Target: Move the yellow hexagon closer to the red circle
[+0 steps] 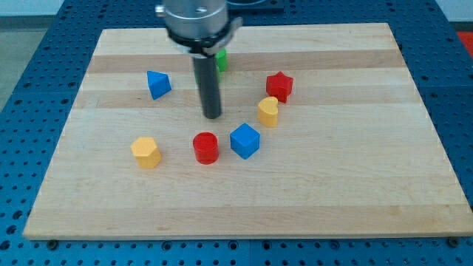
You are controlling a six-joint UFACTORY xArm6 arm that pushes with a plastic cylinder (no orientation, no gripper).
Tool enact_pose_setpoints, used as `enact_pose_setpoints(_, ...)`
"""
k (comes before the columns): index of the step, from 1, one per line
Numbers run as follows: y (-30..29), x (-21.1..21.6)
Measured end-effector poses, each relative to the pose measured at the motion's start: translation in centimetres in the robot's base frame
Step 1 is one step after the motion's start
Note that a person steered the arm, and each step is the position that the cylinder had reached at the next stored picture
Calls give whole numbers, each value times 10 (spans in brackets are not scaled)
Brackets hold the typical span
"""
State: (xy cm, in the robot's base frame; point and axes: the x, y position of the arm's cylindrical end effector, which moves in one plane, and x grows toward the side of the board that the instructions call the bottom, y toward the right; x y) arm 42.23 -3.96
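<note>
Resting on the board, my tip (212, 115) stands at the lower end of the straight dark rod, touching no block and holding nothing; it sits just above the red circle (206, 147) in the view, with a clear strip of wood between them.

The yellow hexagon (146, 151) lies toward the view's lower left, well to the left of my tip and below it. It sits at about the same height in the view as the red circle, which is to its right, the two apart with bare board between them.

Just to the right of the red circle is the blue cube (244, 140), close beside it but whether they touch cannot be told. Further up and to the right stands a second yellow block (268, 111), rounded in shape, and just above and right of that the red star (279, 86), the two near each other. A blue block (157, 84), roughly triangular, lies toward the view's upper left, well apart from the rest. A green block (221, 60) shows only partly behind the rod near the view's top; its shape cannot be made out.

All of it rests on the pale wooden board (355, 192), which lies on a blue perforated surface (451, 29)
</note>
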Motion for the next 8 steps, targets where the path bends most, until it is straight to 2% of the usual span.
enact_pose_setpoints(2, 100, 0)
enact_pose_setpoints(3, 87, 0)
enact_pose_setpoints(6, -83, 3)
enact_pose_setpoints(8, -160, 9)
